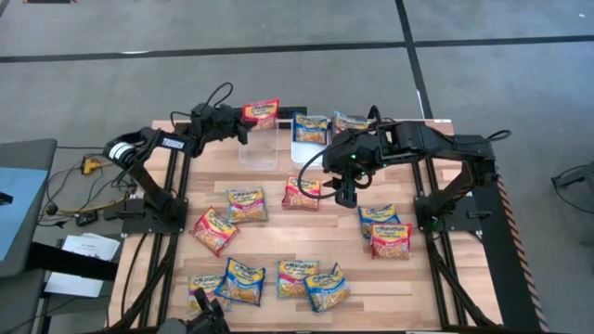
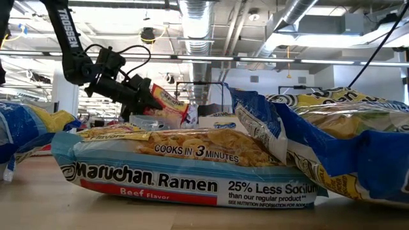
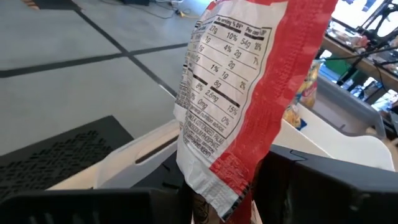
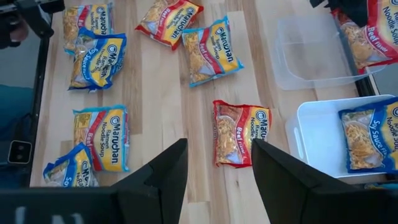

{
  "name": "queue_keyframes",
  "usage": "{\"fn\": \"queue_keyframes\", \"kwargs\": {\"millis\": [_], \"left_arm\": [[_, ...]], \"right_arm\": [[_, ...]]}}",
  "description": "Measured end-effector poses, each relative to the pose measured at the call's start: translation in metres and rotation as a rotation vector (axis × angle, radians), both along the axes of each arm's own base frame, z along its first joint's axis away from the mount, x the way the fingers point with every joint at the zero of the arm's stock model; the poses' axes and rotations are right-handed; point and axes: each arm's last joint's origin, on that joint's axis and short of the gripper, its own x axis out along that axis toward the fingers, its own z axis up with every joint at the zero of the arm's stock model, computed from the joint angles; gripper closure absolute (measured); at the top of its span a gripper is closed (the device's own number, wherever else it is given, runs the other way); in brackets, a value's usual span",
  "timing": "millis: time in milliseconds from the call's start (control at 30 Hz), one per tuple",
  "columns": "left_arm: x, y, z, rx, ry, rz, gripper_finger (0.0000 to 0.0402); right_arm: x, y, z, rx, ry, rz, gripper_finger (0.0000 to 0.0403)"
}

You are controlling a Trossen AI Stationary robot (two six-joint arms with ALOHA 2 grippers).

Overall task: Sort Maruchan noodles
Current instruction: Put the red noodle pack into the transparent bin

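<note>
Red packet [image 1: 261, 112] in left pincer [image 1: 243, 127]

My left gripper [image 1: 243, 130] is black, and the packet [image 1: 261, 111] in it is red and white with black print. The bin [image 4: 323, 140] is white. The table [image 4: 161, 81] is light wood.

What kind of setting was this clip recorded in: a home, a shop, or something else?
Most likely a robotics lab or workshop. The low view shows exposed silver ceiling ducts above an open hall, and the high view shows a pale wooden table on a black metal frame, standing on grey floor marked with dark tape lines.
</note>
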Motion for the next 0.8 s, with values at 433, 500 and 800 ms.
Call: {"fn": "queue_keyframes", "kwargs": {"millis": [433,500,800], "left_arm": [[-0.0017,0.0021,-0.0009,-0.050,-0.020,0.111,0.0282],[-0.0016,0.0020,-0.0009,-0.063,-0.029,0.113,0.0279],[-0.0002,0.0006,-0.0008,-0.063,-0.032,0.062,0.0277]], "right_arm": [[0.0001,-0.0002,0.0000,-0.002,-0.001,-0.002,0.0204],[0.0001,-0.0002,0.0000,-0.002,0.000,-0.002,0.0204],[0.0002,-0.0002,-0.0001,-0.003,0.000,0.000,0.0204]]}}
